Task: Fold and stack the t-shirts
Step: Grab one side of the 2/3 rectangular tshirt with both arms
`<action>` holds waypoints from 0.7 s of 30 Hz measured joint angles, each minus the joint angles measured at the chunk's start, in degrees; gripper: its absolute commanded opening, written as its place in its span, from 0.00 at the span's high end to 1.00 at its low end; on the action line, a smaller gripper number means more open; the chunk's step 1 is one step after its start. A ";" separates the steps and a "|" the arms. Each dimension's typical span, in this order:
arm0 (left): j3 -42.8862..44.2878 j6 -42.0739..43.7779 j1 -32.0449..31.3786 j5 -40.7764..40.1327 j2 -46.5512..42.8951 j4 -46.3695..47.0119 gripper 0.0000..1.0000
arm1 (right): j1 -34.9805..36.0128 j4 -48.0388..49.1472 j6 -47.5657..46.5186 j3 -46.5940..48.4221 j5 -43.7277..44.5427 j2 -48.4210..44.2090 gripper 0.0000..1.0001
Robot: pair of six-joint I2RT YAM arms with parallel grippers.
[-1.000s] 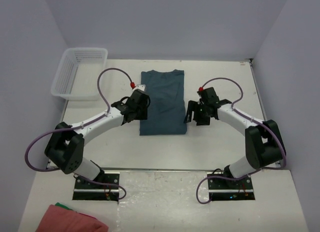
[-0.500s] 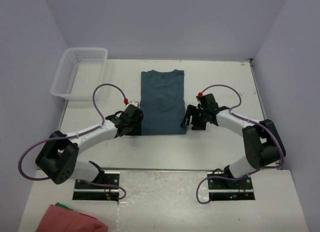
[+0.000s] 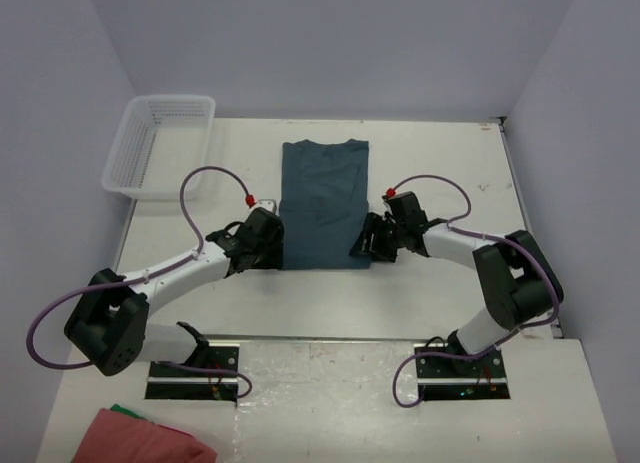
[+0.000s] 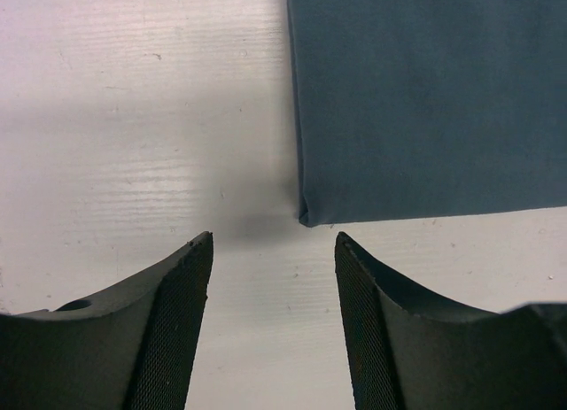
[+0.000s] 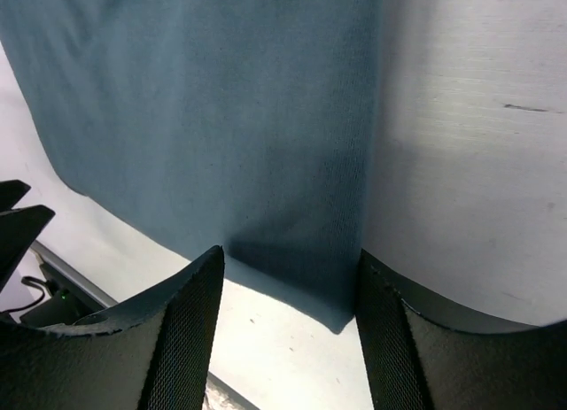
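Note:
A teal t-shirt (image 3: 322, 203), folded lengthwise into a long strip, lies flat at the table's middle, collar at the far end. My left gripper (image 3: 268, 253) is open and empty, low beside the shirt's near left corner. In the left wrist view, that corner (image 4: 306, 219) lies just ahead of the gap between the fingers (image 4: 182, 304). My right gripper (image 3: 365, 247) is open at the near right corner. In the right wrist view, the shirt's corner (image 5: 337, 304) lies between the open fingertips (image 5: 199, 304), not pinched.
A white plastic basket (image 3: 160, 143) stands at the far left of the table. A red cloth (image 3: 140, 438) lies on a green one, off the table at the near left. The walls close in on three sides.
Both grippers have come down and toward me along the shirt's sides. The left one slid off the shirt to its near left corner. The right one moved left onto the near right corner.

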 measured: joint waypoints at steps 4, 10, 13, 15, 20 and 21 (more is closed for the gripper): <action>0.00 -0.02 0.46 1.16 0.00 0.07 0.40 | 0.87 1.75 1.07 -1.18 0.07 -0.48 0.42; 0.00 -0.02 2.10 2.69 0.02 0.15 0.39 | 1.33 2.89 2.03 -3.17 0.31 -2.01 0.42; 0.00 0.00 2.80 2.95 0.02 0.26 0.39 | 1.33 3.39 2.43 -4.28 0.31 -2.86 0.43; 0.00 0.00 3.23 3.10 0.02 0.42 0.39 | 1.33 3.69 2.64 -5.01 0.28 -3.48 0.43; 0.00 0.04 5.22 4.22 0.02 0.92 0.39 | 1.57 4.17 3.13 -6.32 0.28 -4.57 0.44; 0.00 0.04 5.57 4.42 0.02 1.11 0.39 | 1.66 4.17 3.13 -6.47 0.31 -4.70 0.45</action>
